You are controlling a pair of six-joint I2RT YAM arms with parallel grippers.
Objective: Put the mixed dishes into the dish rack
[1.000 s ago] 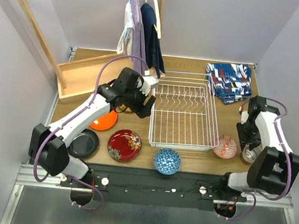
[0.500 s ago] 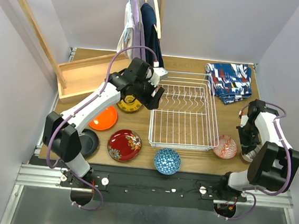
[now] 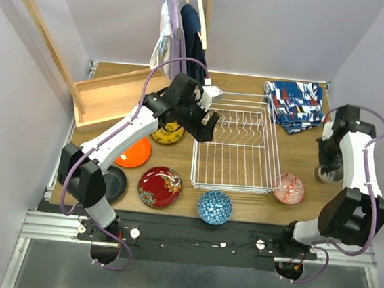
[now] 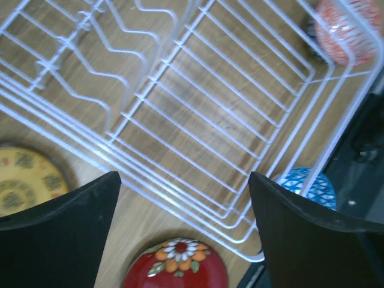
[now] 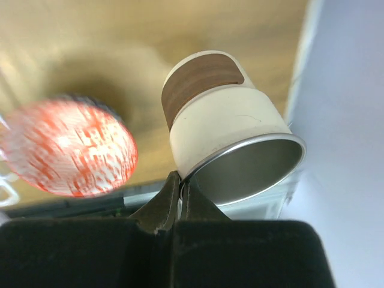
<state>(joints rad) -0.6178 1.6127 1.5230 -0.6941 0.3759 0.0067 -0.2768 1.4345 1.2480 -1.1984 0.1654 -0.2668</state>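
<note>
The white wire dish rack [image 3: 230,187] stands mid-table and holds no dishes. My left gripper [image 3: 207,128] is open and empty above its left rim; in the left wrist view [image 4: 186,228] the rack wires [image 4: 144,177] run between the fingers. The yellow plate [image 3: 168,133], orange plate [image 3: 134,153], black plate [image 3: 110,184] and red floral plate [image 3: 160,186] lie left of the rack. The blue bowl [image 3: 214,207] and pink bowl [image 3: 289,189] sit at its front. My right gripper [image 3: 324,167] is shut on the rim of the grey-beige cup [image 5: 222,120], held tilted above the table near the right edge.
A blue-red patterned cloth [image 3: 294,105] lies at the back right. A wooden frame [image 3: 98,97] stands at the back left, with clothes on a hanger [image 3: 185,41] above the rack's far-left corner. The wall runs close beside the right arm.
My left gripper moved right from over the yellow plate to the rack's left rim. My right arm moved away from the front edge toward the back, carrying the cup off the table.
</note>
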